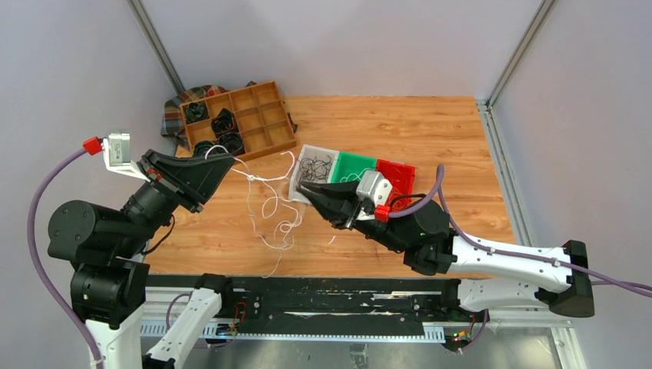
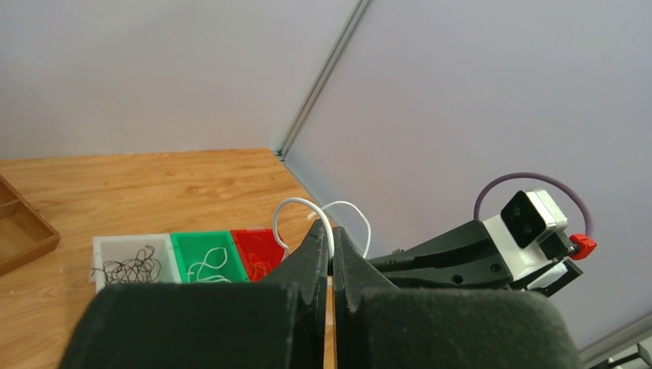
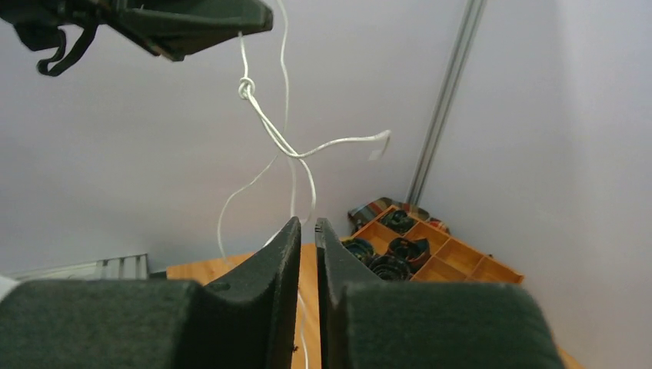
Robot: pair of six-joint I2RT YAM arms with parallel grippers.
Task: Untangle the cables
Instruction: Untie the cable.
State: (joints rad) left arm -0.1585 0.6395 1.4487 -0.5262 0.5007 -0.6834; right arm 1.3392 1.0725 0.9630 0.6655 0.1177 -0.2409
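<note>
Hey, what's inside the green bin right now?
A loose white cable lies coiled in the green bin. From above, the right arm's wrist camera covers its near corner, so anything there is hidden.

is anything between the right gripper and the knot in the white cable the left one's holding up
Nothing visible does. In the right wrist view the knot in the white cable hangs just under the left gripper, and only open air and the cable's own loose strands lie between it and the right gripper.

Black arms (image 1: 77,231), purple hoses (image 1: 31,219)
</note>
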